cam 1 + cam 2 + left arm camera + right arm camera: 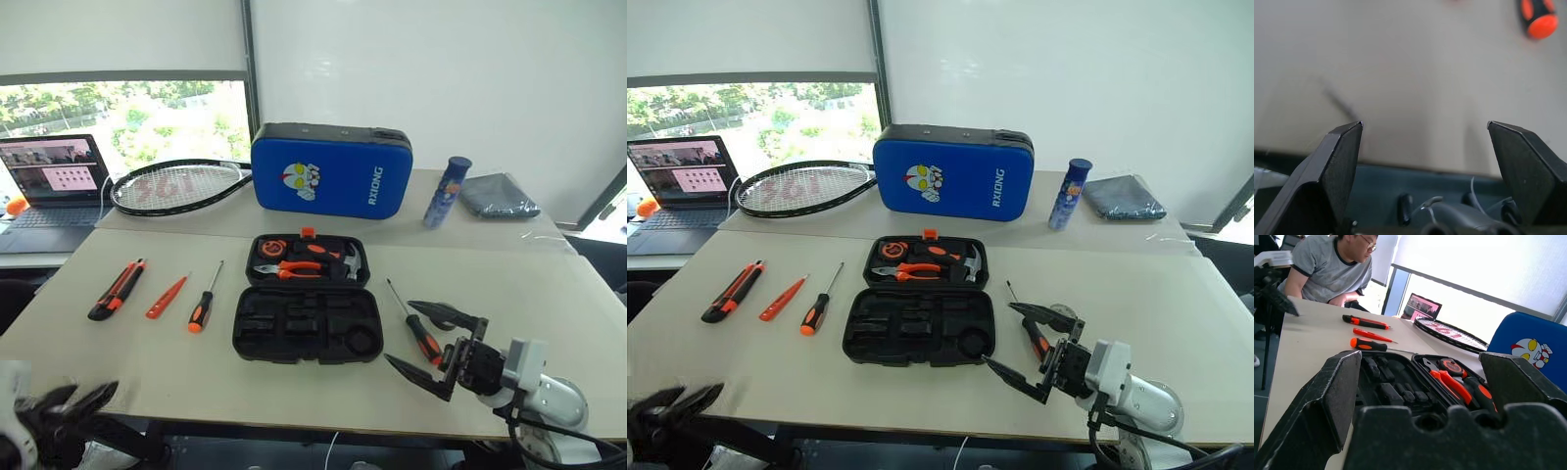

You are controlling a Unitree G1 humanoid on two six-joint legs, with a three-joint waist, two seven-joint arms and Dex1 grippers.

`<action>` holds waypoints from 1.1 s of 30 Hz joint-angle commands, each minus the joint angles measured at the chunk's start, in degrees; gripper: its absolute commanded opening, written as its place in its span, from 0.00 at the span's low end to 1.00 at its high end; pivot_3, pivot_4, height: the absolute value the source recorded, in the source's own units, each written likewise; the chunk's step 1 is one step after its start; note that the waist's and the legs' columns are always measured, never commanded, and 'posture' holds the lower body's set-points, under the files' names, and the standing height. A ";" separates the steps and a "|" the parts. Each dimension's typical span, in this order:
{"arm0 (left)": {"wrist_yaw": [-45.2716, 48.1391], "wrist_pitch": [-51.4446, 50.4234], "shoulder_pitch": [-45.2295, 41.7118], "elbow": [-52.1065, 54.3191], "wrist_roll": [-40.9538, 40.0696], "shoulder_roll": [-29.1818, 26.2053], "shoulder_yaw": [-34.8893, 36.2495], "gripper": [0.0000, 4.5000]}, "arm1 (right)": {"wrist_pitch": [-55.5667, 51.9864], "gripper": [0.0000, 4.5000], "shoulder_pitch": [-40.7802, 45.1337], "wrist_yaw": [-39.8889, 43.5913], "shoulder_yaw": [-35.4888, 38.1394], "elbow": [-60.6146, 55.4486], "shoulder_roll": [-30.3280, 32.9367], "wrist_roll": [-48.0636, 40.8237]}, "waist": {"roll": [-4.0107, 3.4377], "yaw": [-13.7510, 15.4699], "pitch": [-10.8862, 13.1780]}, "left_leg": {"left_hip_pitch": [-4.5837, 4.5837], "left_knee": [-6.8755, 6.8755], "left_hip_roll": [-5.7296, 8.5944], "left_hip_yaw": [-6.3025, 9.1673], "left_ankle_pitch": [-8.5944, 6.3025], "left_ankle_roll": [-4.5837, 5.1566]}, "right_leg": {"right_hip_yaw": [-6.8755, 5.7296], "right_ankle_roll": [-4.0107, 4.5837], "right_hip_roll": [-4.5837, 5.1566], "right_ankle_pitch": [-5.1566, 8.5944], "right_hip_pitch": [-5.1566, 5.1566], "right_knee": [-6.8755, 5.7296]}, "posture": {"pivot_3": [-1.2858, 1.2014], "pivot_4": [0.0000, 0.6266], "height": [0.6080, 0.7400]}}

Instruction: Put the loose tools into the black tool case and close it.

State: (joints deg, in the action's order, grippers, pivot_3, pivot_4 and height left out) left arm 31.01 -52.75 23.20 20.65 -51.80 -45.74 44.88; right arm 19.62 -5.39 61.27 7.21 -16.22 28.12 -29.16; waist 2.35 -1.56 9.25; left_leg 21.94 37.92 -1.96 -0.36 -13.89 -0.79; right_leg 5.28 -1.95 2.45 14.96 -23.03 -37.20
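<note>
Nearest, both claws gape empty, left claw (59, 406) off the tabletop (549, 323) edge, right claw (433, 343) beside one screwdriver (415, 326), likely its first pick; beyond, black tool case (307, 323) lies open centrally, utility knife (117, 290), tester screwdriver (166, 297), second screwdriver (204, 304) leftward.

My left gripper (59, 401) sits at the near left corner of the picture, blurred and cut by the edge; its base is out of frame. In the left wrist view a screwdriver (1540, 19) shows as a handle end only, cut by the edge and out of focus. My right gripper (436, 345) covers part of the handle of the right screwdriver (424, 343). In the right wrist view my fingers (1327, 396) hide the near part of the case (1400, 382). The laptop (49, 191) at far left is cut by the edge; its screen content is too small to read. Small items in the case's far half are too small to identify fully.
</note>
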 commanded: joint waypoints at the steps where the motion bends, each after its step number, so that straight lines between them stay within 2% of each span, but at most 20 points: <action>1: -7.89 -12.14 -10.88 1.94 -5.22 -4.99 -5.27 0.97 | 1.51 1.00 -0.83 1.01 0.27 -0.48 1.07 -0.03 | -0.03 0.14 0.00 | -0.02 0.00 0.02 0.01 0.00 0.00 | 0.01 0.00 0.00 0.00 0.00 -0.01 | 0.52 0.24 1.00; 2: -11.26 -16.53 -16.31 0.94 -6.78 -5.31 -7.51 0.97 | 1.69 1.00 -1.18 1.20 0.25 -0.22 1.16 0.05 | -0.03 0.11 0.00 | 0.00 0.00 0.02 0.02 0.00 0.00 | 0.01 0.00 -0.01 0.00 -0.02 -0.01 | 0.52 0.24 1.00; 5: -19.01 -24.91 -31.53 -2.04 -4.79 -4.08 -16.10 0.97 | 1.95 1.00 -1.86 1.28 0.44 0.52 1.10 0.22 | -0.03 0.11 0.00 | 0.02 0.00 0.05 0.06 0.00 0.00 | 0.01 0.00 -0.02 -0.01 -0.02 -0.03 | 0.52 0.24 1.00; 9: -25.16 -30.94 -46.76 -7.59 -0.48 1.72 -23.85 0.97 | 2.31 1.00 -2.78 1.40 0.71 1.10 1.20 0.25 | -0.02 0.26 0.00 | 0.10 0.00 0.13 0.16 -0.01 -0.01 | -0.06 0.03 -0.01 -0.04 -0.05 -0.08 | 0.52 0.24 1.00; 15: -27.54 -28.79 -55.95 -17.11 8.54 7.21 -30.97 0.97 | 2.51 1.00 -4.31 0.11 0.70 0.61 0.52 0.43 | 0.01 -0.68 0.00 | 0.14 -0.01 0.16 0.24 -0.05 -0.08 | -0.01 0.05 -0.03 -0.06 -0.17 -0.25 | 0.52 0.24 1.00; 17: -27.11 -30.16 -57.15 -18.71 10.97 6.80 -34.13 0.97 | 2.63 1.00 -4.65 -0.14 0.65 0.08 0.57 0.67 | 0.01 -0.82 0.00 | 0.14 -0.01 0.19 0.23 -0.04 -0.09 | 0.02 0.04 -0.02 -0.06 -0.18 -0.29 | 0.52 0.24 1.00; 20: -25.79 -28.60 -57.75 -19.84 13.26 7.00 -35.02 0.97 | 2.35 1.00 -5.24 -1.10 0.98 -0.77 0.59 0.68 | 0.01 -0.83 0.00 | 0.08 0.00 0.21 0.22 -0.02 -0.12 | 0.03 0.03 -0.01 -0.05 -0.15 -0.33 | 0.52 0.24 1.00; 23: -23.78 -28.51 -56.52 -19.38 15.17 6.41 -37.27 0.82 | 2.42 1.00 -6.53 -1.95 1.44 -1.67 0.60 0.65 | 0.01 -0.79 0.00 | 0.05 0.00 0.21 0.21 -0.01 -0.13 | 0.04 0.03 -0.03 -0.05 -0.15 -0.37 | 0.52 0.24 1.00; 24: -23.15 -28.79 -56.08 -19.31 15.47 6.40 -37.37 0.69 | 2.47 1.00 -6.99 -2.11 1.54 -2.00 0.63 0.64 | 0.01 -0.77 0.00 | 0.05 0.00 0.21 0.21 -0.01 -0.14 | 0.04 0.03 -0.03 -0.04 -0.15 -0.37 | 0.52 0.24 1.00; 26: -22.22 -28.61 -55.39 -19.43 16.40 6.03 -37.57 0.60 | 2.46 1.00 -7.50 -2.55 1.64 -2.32 0.70 0.68 | 0.01 -0.71 0.00 | 0.06 0.00 0.22 0.21 -0.01 -0.14 | 0.04 0.02 -0.02 -0.04 -0.15 -0.36 | 0.52 0.24 1.00; 30: -20.29 -26.71 -53.82 -19.44 18.57 4.65 -36.89 0.28 | 2.39 1.00 -8.21 -3.21 1.77 -2.57 0.88 0.80 | 0.00 -0.78 -0.01 | 0.04 0.00 0.22 0.19 -0.01 -0.14 | 0.06 0.01 -0.01 -0.03 -0.14 -0.36 | 0.52 0.24 1.00; 32: -17.70 -23.84 -52.97 -18.85 19.01 3.29 -35.85 0.16 | 2.28 1.00 -8.50 -3.59 2.08 -2.56 1.05 0.78 | -0.01 -0.79 -0.01 | 0.03 0.00 0.22 0.19 -0.01 -0.14 | 0.06 0.02 -0.01 -0.03 -0.13 -0.36 | 0.52 0.24 1.00; 33: -16.30 -23.87 -53.34 -18.46 17.80 3.25 -33.88 0.16 | 2.11 1.00 -8.72 -3.87 2.42 -2.46 1.10 0.68 | -0.01 -0.91 -0.01 | 0.03 0.00 0.22 0.18 -0.01 -0.13 | 0.06 0.02 -0.01 -0.03 -0.13 -0.36 | 0.52 0.24 1.00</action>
State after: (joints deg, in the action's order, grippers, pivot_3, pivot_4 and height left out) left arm 12.18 -77.72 -30.55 1.48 -33.83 -41.29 8.12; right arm 20.83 -13.92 58.39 7.73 -16.80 28.68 -28.05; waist 2.35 -2.48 9.25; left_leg 21.97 37.91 -1.75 -0.18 -13.90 -0.92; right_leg 5.35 -1.94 2.43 14.92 -23.16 -37.56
